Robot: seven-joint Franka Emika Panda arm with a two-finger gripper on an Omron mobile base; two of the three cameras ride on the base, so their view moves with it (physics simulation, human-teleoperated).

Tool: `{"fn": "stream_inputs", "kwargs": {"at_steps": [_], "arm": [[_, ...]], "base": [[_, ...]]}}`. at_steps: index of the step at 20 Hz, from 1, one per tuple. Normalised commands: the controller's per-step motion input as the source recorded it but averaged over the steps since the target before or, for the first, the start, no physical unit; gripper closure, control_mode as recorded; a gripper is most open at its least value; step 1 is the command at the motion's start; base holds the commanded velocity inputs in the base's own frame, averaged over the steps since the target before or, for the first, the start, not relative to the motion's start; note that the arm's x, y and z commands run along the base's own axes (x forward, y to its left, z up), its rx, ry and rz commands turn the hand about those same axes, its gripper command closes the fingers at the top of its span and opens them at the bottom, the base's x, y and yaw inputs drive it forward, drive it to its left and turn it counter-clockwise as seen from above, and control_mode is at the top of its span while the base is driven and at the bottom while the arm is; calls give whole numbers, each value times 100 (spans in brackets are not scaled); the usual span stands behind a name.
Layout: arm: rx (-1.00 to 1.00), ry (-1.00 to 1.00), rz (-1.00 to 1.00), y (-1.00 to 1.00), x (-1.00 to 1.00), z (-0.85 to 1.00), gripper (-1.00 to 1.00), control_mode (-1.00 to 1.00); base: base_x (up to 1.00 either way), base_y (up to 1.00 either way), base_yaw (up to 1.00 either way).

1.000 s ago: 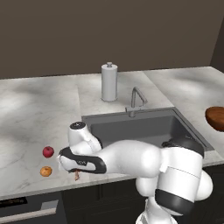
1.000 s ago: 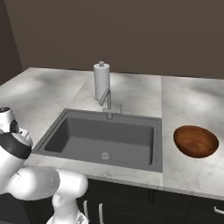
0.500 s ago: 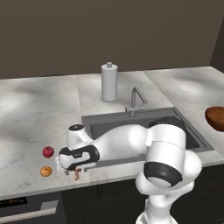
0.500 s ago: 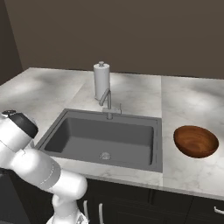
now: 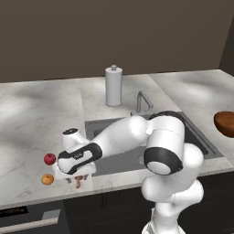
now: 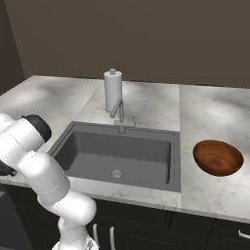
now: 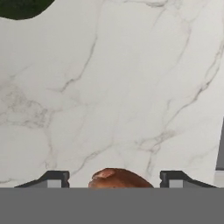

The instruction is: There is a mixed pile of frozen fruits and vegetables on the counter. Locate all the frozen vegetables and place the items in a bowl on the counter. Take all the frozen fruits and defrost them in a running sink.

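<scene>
Hand view puts our gripper [image 7: 114, 178] low over the counter [image 7: 131, 87], fingers apart on either side of the brown mushroom [image 7: 119, 179], not yet pinching it, since vegetables belong in the bowl [image 6: 218, 157].

The robot arm [image 5: 137, 135] is built of smooth, glossy white rounded shells joined by black bands at the joints, swelling into bulbous white segments near its base, with a black-and-white hand [image 5: 77, 157] carrying small dark finger tips [image 7: 54, 178].
</scene>
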Motion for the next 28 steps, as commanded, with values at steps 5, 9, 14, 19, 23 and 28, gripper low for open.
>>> {"fn": "stream_inputs", "kwargs": {"at_steps": [5, 9, 14, 19, 23, 28], "arm": [[1, 0, -4, 11, -8, -25, 100, -100], [0, 0, -8, -4, -14, -2, 100, -100], [1, 0, -9, -26, -20, 8, 100, -100], [0, -2, -3, -46, -15, 30, 100, -100], [-3, -5, 0, -53, -18, 31, 100, -100], [-5, -1, -2, -60, -10, 27, 100, -100]], "base": [[0, 0, 0], [0, 0, 0], [0, 0, 0], [0, 0, 0], [0, 0, 0], [0, 0, 0]]}}
